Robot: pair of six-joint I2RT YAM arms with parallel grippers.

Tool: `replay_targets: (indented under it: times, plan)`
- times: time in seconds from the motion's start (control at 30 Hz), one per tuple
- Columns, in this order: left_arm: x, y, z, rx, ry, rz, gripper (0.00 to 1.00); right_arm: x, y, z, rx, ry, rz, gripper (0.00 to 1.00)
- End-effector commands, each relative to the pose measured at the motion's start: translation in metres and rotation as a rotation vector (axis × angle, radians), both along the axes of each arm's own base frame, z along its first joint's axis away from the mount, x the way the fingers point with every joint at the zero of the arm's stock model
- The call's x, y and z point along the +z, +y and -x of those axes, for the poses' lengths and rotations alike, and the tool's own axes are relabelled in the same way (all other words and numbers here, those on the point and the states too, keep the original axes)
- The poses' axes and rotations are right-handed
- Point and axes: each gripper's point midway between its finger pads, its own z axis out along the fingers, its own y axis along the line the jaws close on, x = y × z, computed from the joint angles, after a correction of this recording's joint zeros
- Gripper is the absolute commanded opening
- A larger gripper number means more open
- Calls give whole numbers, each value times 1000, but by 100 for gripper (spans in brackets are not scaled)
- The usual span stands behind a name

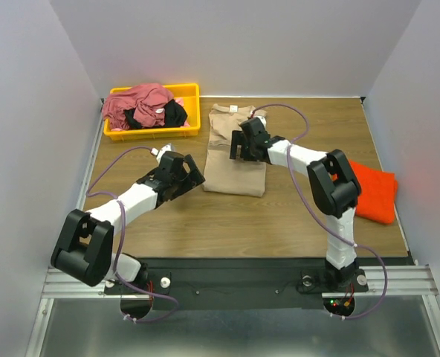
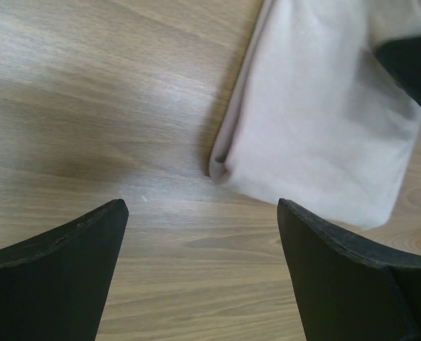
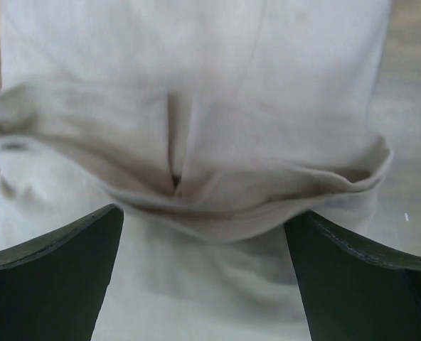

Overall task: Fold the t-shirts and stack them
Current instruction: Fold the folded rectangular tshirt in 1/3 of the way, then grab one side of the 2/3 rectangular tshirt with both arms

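Here the right gripper (image 3: 203,213) stands wide open above the tan t-shirt (image 3: 196,71), its jaws either side of a raised crease and holding nothing. The left gripper (image 2: 200,206), equally spread and empty, hangs over the wooden table (image 2: 89,106) just beside that shirt's near left corner. An orange-red t-shirt (image 1: 374,193) lies at the table's right edge. A rose-red tee (image 1: 142,100) and a black tee (image 1: 174,113) lie heaped in the yellow bin (image 1: 154,134) at the far left.

No readable text, label, brand, number or sign appears in any view.
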Motion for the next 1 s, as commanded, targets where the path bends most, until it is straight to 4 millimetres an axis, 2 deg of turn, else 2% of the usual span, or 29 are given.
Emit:
replay_targets:
  times: [0.0, 0.07, 0.1, 0.2, 0.23, 0.27, 0.33, 0.37, 0.4, 0.43, 0.47, 0.5, 0.57, 0.6, 0.63, 0.67, 0.7, 0.8, 0.83, 0.97]
  plan:
    - [17, -1, -4, 10, -63, 34, 98, 29, -4, -55, -54, -128, 5, 100]
    - [16, 0, -4, 16, -66, 29, 98, 29, -7, -67, -67, -139, 7, 100]
    - [16, 1, -4, 19, -66, 26, 98, 43, -6, -74, -64, -165, -2, 100]
    - [15, 0, -8, 15, -64, 20, 99, 63, -5, -76, -46, -203, -3, 100]
    - [14, -2, -9, 12, -60, 19, 98, 66, -5, -72, -35, -201, -11, 100]
    - [19, -6, -15, 4, -86, 38, 98, 81, -1, -65, -4, -208, -48, 100]
    - [22, -11, -19, -12, -96, 48, 98, 93, 2, -51, 25, -204, -85, 100]
    - [23, -17, -23, -28, -99, 63, 98, 97, 0, -34, 42, -186, -112, 100]
    - [23, -20, -24, -38, -103, 68, 98, 100, -3, -25, 40, -182, -123, 100]
    - [22, -21, -27, -40, -108, 68, 98, 96, -8, -15, 30, -164, -127, 100]
    - [19, -29, -25, -74, -89, 90, 97, 78, -17, 4, 16, -116, -122, 100]
    - [19, -33, -28, -82, -95, 95, 95, 90, -23, 18, -1, -124, -149, 100]
    - [10, -38, -30, -99, -71, 91, 88, 87, -32, 41, -23, -99, -178, 100]
    - [9, -44, -30, -117, -68, 101, 86, 61, -41, 63, -51, -35, -175, 100]
    - [6, -47, -31, -126, -58, 103, 80, 73, -46, 72, -65, -53, -205, 100]
    - [-1, -51, -33, -134, -40, 100, 77, 66, -50, 83, -75, -32, -210, 100]
    - [-4, -56, -32, -156, -30, 110, 69, 52, -54, 99, -88, 13, -224, 100]
    - [-16, -65, -32, -183, 0, 116, 59, 44, -59, 117, -110, 44, -252, 100]
    - [-19, -66, -31, -183, 9, 117, 53, 34, -63, 125, -118, 67, -244, 99]
    - [-42, -64, -25, -167, 60, 91, 40, 28, -71, 127, -160, 66, -230, 91]
